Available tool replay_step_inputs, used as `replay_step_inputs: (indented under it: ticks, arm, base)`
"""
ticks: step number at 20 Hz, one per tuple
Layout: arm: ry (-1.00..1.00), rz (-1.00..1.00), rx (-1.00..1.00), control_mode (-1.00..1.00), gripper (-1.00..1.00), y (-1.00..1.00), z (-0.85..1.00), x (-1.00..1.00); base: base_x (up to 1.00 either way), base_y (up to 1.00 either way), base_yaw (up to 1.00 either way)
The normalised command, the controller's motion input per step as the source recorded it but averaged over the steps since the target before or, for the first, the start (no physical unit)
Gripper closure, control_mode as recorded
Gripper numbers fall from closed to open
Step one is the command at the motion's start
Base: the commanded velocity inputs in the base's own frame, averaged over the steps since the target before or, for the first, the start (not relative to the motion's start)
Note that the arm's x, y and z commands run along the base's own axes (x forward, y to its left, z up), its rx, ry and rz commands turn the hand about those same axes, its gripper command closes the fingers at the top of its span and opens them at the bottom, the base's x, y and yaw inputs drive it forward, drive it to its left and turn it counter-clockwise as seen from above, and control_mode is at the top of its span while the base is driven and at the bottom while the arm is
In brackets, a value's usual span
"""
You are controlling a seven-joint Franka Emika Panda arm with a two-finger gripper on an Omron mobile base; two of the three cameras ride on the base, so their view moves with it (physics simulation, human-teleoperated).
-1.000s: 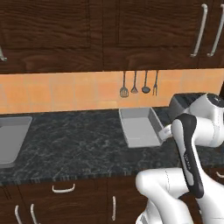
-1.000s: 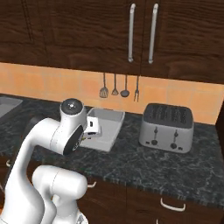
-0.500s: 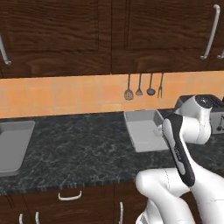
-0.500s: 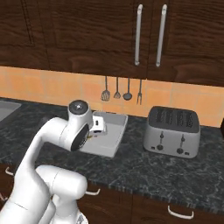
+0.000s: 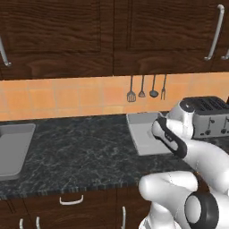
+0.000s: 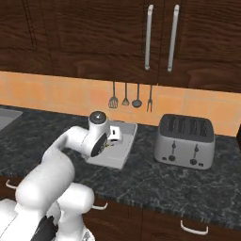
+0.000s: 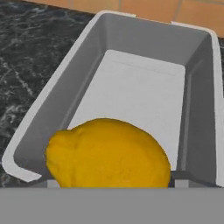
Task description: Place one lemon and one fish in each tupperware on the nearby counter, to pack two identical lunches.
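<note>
A yellow-orange lemon [image 7: 107, 153] fills the bottom of the hand view, right where my fingertips are, and it hangs over the near rim of a grey tupperware [image 7: 144, 39]. My gripper [image 6: 113, 137] is shut on the lemon, and the lemon hides the fingertips. The tupperware [image 5: 141, 132] lies on the dark marbled counter [image 5: 80, 147] below the hanging utensils, and its floor is bare. In the right base view the hand hovers over the left half of the tupperware [image 6: 123, 157]. The fish are out of view.
A silver toaster [image 6: 185, 141] stands just right of the tray, also seen in the left base view [image 5: 208, 116]. Utensils [image 5: 147, 87] hang on the orange tiles behind. A second tupperware lies at the far left. Dark wall cabinets hang above.
The whole picture has shifted slightly, so the base has moved a little. The hand stays over the tray with the lemon in it.
</note>
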Motion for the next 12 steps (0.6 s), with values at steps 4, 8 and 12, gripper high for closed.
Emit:
replay_step_inputs:
  ticks: [4,8,12]
  arm:
    - [0.12,0.00,0.00,-1.00,1.00,-0.08,-0.33,0.89]
    - [0.02,0.00,0.00,-1.00,1.00,-0.22,-0.42,0.70]
    - [0.00,0.00,0.00,-1.00,1.00,-0.21,-0.53,0.56]
  base:
    - [0.00,0.00,0.00]
    - [0.00,0.00,0.00]
    - [0.00,0.00,0.00]
